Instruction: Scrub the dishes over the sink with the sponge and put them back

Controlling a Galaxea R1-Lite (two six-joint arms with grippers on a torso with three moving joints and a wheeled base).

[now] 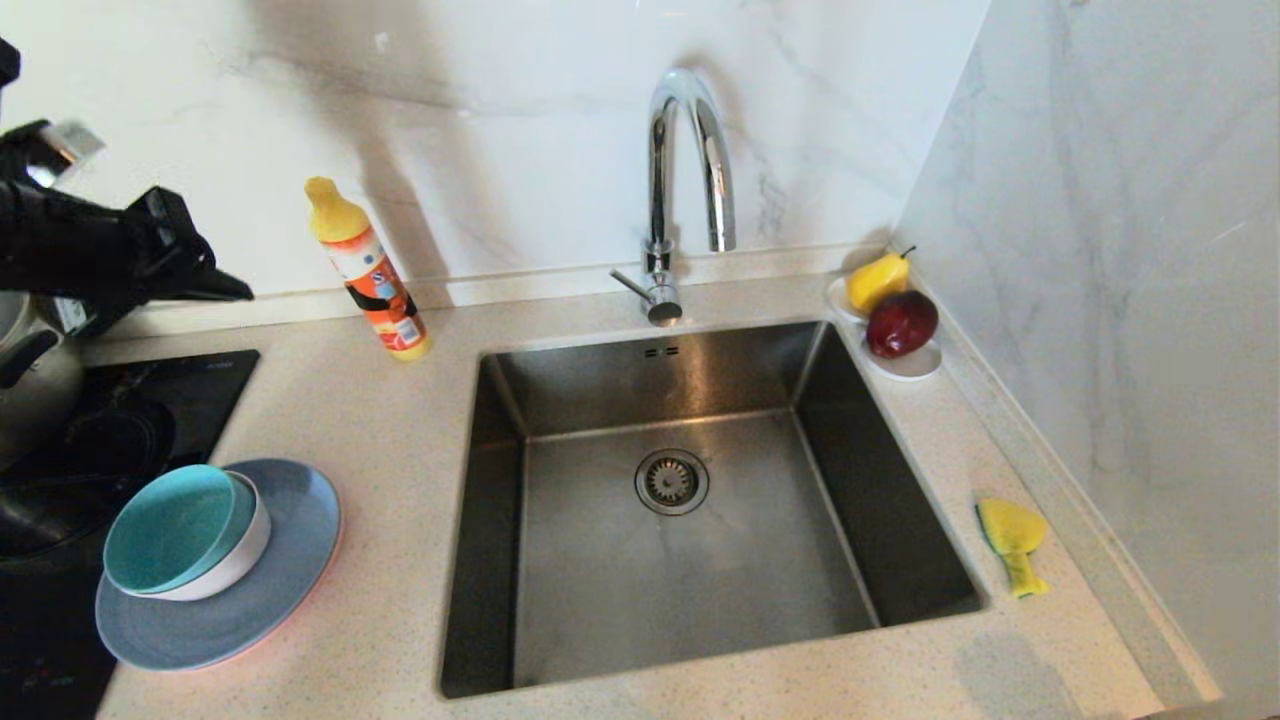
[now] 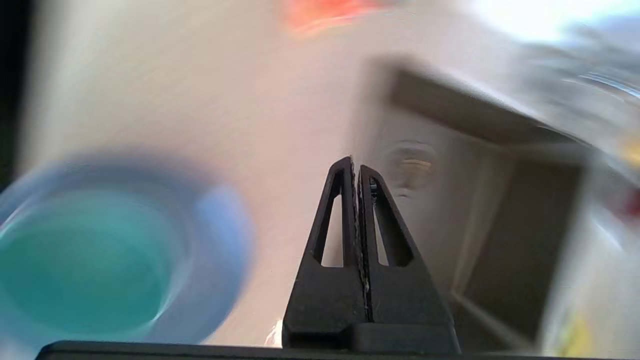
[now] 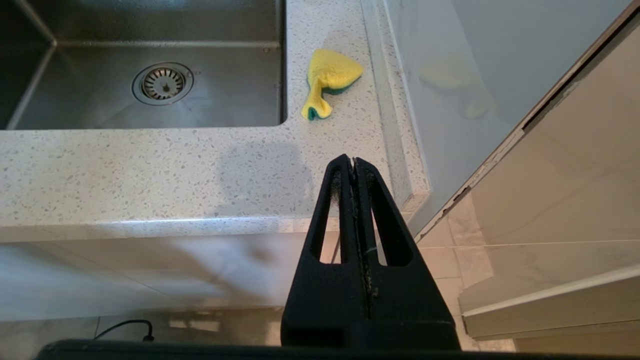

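Observation:
The dishes sit stacked on the counter left of the sink [image 1: 600, 570]. A teal bowl [image 1: 175, 525] nests in a pale bowl [image 1: 245, 560] on a grey-blue plate [image 1: 290, 560], and a pink edge [image 1: 300, 625] peeks from under that plate. The bent yellow-and-green sponge [image 1: 1012, 540] lies on the counter right of the sink. My left gripper [image 1: 235, 290] hangs shut and empty high over the counter's back left, well above the stack. In its wrist view that gripper [image 2: 356, 165] points between the teal bowl [image 2: 85, 260] and the sink [image 2: 500, 225]. My right gripper [image 3: 353, 160] is shut and empty, parked off the counter's front edge, with the sponge [image 3: 330, 80] beyond it.
An orange detergent bottle [image 1: 370, 275] leans by the back wall. A steel pot [image 1: 30, 370] stands on the black cooktop [image 1: 150, 400] at far left. The chrome faucet [image 1: 690, 160] arches over the sink. A white dish holds a pear [image 1: 878, 280] and a red apple [image 1: 900, 322] in the back right corner.

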